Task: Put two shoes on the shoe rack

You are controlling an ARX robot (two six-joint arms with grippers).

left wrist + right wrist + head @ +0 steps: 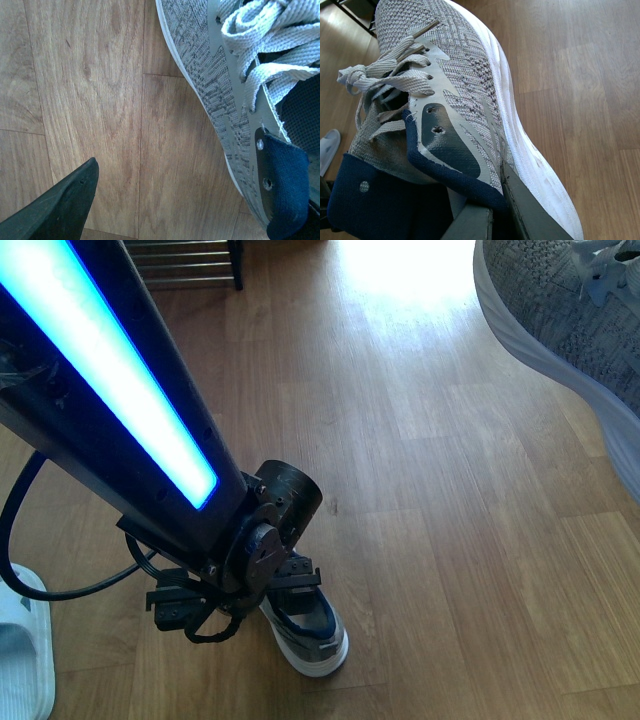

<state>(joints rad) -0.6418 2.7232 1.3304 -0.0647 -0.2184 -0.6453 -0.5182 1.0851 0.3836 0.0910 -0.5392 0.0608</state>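
Low in the front view, left gripper (237,592) sits over the heel of the floor sneaker (312,632), which rests sole-down on the wood-look plank floor (450,540). Left wrist view: one black finger (60,210) hangs over bare planks, well apart from the shoe's grey knit side. The other finger is mostly cut off at the frame corner by the navy collar. Jaws are spread, nothing clamped. Right gripper (492,212) pinches the raised sneaker (470,75) at its collar: one grey finger (530,215) lies on the outer side by the white sole, the other goes inside the navy lining. That shoe is off the floor and fills the front view's top right, both ends cut off. Shoe rack (185,268) shows only chrome bars and one black leg at the top edge, well apart from both shoes. Pale blue slide (22,660) is cropped at lower left, near a black cable (30,560). Sun glare washes out the far floor. Left arm's blue light strip (110,370) blocks much of the left side.
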